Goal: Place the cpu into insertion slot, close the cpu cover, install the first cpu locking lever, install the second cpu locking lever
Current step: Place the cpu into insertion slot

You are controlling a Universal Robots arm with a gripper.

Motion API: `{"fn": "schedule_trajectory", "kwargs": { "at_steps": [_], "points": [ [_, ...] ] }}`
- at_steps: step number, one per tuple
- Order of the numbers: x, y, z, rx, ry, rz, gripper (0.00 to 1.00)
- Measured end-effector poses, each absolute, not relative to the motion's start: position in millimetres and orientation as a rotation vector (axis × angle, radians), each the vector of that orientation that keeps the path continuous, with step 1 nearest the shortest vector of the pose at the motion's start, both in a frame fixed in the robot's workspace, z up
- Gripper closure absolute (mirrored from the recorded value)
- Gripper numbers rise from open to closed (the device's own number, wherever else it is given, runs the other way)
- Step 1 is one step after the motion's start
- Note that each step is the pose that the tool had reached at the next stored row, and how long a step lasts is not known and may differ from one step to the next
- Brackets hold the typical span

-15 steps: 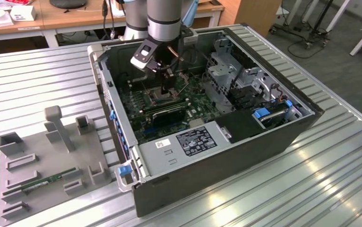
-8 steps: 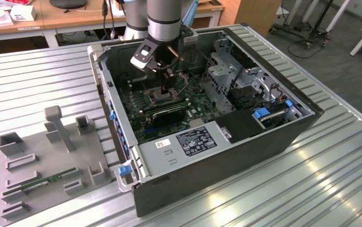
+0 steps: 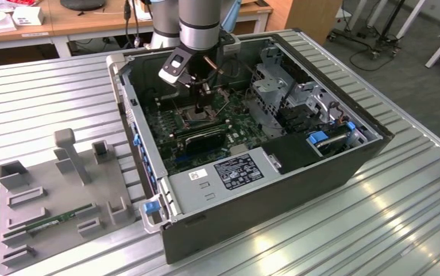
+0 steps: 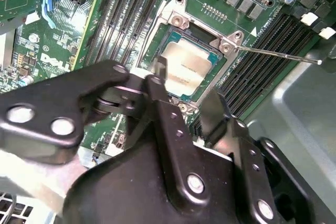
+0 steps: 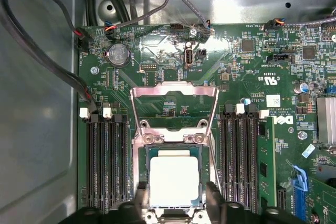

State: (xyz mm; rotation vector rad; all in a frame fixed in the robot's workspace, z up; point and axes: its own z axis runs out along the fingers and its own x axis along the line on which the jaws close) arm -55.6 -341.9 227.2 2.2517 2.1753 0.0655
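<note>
The end effector [image 3: 199, 108] is down inside the open computer case [image 3: 335, 167] on the bench [image 3: 404, 218]. Its fingers [image 5: 140, 199] are spread slightly wider than the cpu [image 5: 174, 179], one to either side (the first wrist view shows a thin gap at each edge). The cpu lies flat in the insertion slot [image 5: 139, 153], right between the fingertips. The cpu cover [image 5: 173, 89] stands flipped open just beyond the slot, and a thin lever [image 4: 278, 55] sticks out free to one side.
</note>
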Motion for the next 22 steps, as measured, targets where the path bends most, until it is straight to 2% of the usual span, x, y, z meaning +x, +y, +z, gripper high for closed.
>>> {"fn": "schedule_trajectory", "kwargs": {
  "at_steps": [1,2,4,5,7,8,10,22],
  "points": [
    [-55.6,-341.9,227.2,2.252,2.175,0.065,0.53],
    [-55.6,-341.9,227.2,2.251,2.175,0.065,0.53],
    [-55.6,-341.9,227.2,2.251,2.175,0.064,0.64],
    [-55.6,-341.9,227.2,2.251,2.175,0.064,0.64],
    [-55.6,-341.9,227.2,2.251,2.175,0.064,0.76],
    [-55.6,-341.9,227.2,2.251,2.174,0.063,0.76],
    [-55.6,-341.9,227.2,2.25,2.174,0.063,0.88],
    [-52.5,-341.9,227.1,2.249,2.173,0.06,0.89]
  ]
}}
